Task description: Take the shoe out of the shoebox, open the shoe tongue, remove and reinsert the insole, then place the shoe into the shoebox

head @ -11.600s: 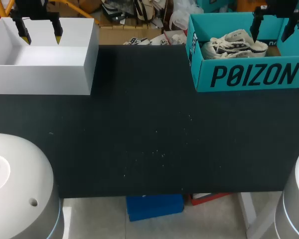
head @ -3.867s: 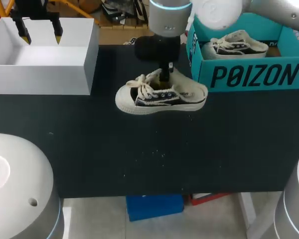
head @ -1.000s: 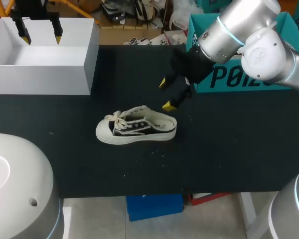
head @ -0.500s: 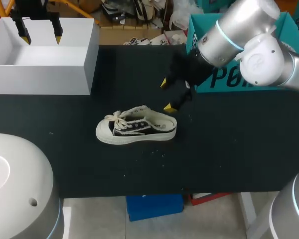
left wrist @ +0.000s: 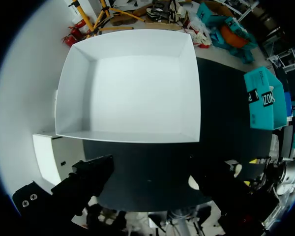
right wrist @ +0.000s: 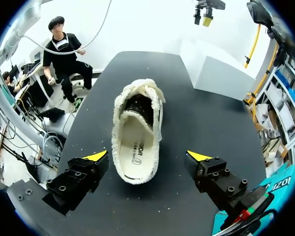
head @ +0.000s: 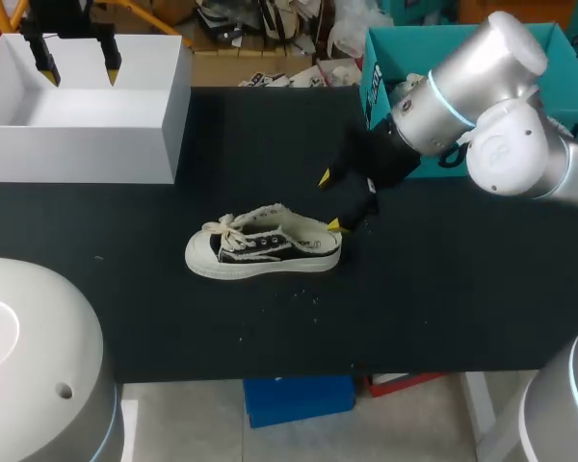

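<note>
Right pincer (head: 329, 201): open, fingers spread wide, gripping nothing. Shoe (head: 263, 247) stands on its sole on the worktop (head: 270, 327), out of the shoebox (head: 373, 72). Its heel end sits between the fingers with a gap on each side; the toe points away, straight ahead of the pincer. Insole shows inside the shoe. Shoebox is behind the right arm, partly hidden by it. Left pincer (head: 81, 71): open, empty, hanging above the white box (head: 87, 144), well apart from the shoe.

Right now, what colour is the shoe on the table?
Cream shoe with a black side panel; the head view shows it best.
</note>
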### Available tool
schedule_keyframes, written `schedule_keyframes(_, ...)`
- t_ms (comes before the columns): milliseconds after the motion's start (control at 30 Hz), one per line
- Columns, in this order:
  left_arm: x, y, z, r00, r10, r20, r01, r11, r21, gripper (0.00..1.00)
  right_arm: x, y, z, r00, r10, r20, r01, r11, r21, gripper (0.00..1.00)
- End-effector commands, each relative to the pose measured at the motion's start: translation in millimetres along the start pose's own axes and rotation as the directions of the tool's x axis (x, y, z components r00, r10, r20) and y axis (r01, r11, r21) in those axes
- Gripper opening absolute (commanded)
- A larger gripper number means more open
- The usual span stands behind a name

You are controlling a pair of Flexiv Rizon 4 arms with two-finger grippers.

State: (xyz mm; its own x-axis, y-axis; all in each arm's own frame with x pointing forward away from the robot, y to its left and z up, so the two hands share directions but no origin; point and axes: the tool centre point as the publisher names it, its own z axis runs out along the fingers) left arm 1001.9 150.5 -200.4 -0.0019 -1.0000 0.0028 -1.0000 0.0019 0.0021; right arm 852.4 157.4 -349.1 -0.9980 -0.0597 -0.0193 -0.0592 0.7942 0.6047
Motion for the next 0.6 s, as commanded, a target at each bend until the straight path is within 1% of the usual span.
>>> schedule_keyframes(33, 0.4, 0, 0, 1.0, -0.001, 0.002, 0.001, 1.0, 0.0, 1.0, 9.4, -9.6, 15, 1.0, -0.001, 0.028, 0.002, 0.999, -0.042, 1.0)
schedule_keyframes(167, 0.4, 0, 0, 1.0, -0.001, 0.002, 0.001, 1.0, 0.0, 1.0, 16.0, -11.7, 23, 0.999, 0.008, 0.033, -0.005, 0.997, -0.077, 1.0)
schedule_keyframes(433, 0.4, 0, 0, 1.0, -0.001, 0.002, 0.001, 1.0, 0.0, 1.0, 26.9, -12.8, 37, 0.998, 0.029, 0.047, -0.024, 0.994, -0.11, 1.0)
schedule_keyframes(600, 0.4, 0, 0, 1.0, -0.001, 0.002, 0.001, 1.0, 0.0, 1.0, 29.1, -20.5, 50, 0.997, 0.054, 0.06, -0.046, 0.99, -0.132, 1.0)
